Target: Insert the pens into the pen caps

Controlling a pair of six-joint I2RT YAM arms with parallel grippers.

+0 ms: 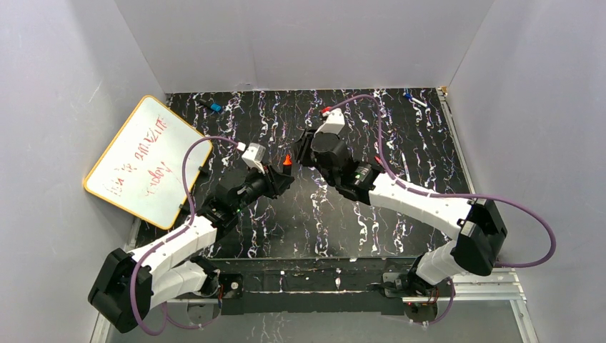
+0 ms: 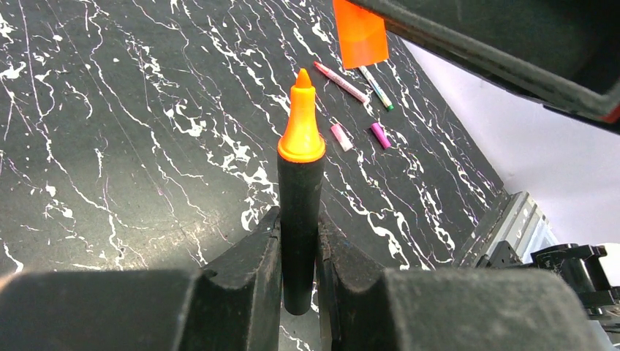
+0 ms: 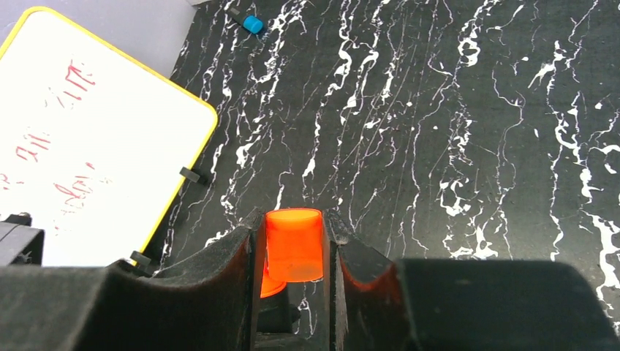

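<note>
Left pincer point(image 2: 298, 228): pressed shut on the black marker point(image 2: 300, 197), pinching its barrel low down so that most of its length stands free above the fingers.
Black marker: held in the air, off the counter point(image 1: 321, 221). Its long axis stands roughly upright, across the left pincer's fingers, with the bare orange tip point(image 2: 301, 117) on top.
Right pincer point(image 3: 294, 219): partly spread, pinching the orange cap point(image 3: 294, 245) across its sides.
Orange cap: also in the air, just beyond the black marker's tip and a little to its right in the left wrist view. A gap shows between them, so they are apart.
Alignment: the cap's axis looks slightly off the black marker's line. Which end of the cap is open cannot be told.
Step in hand (a judgement): bring the cap and tip onto one line, then press them together along the black marker's axis. Neither arm is nearer, since each holds one half.
Risk: with a sideways offset, the tip would strike the cap's rim.
Other pens: a pink pen point(image 2: 342, 82) and a pale pen point(image 2: 376, 88) lie side by side on the counter, beyond the black marker's tip.
Other caps: a pink cap point(image 2: 341, 137) and a magenta cap point(image 2: 380, 135) lie right of the black marker's tip, nearer than those pens.
Counter: flat, black with white veining; it looks smooth and hard.
Room: a yellow-rimmed whiteboard point(image 1: 146, 161) lies well to the left of the black marker, and pale walls point(image 1: 286, 43) close in on three sides.
</note>
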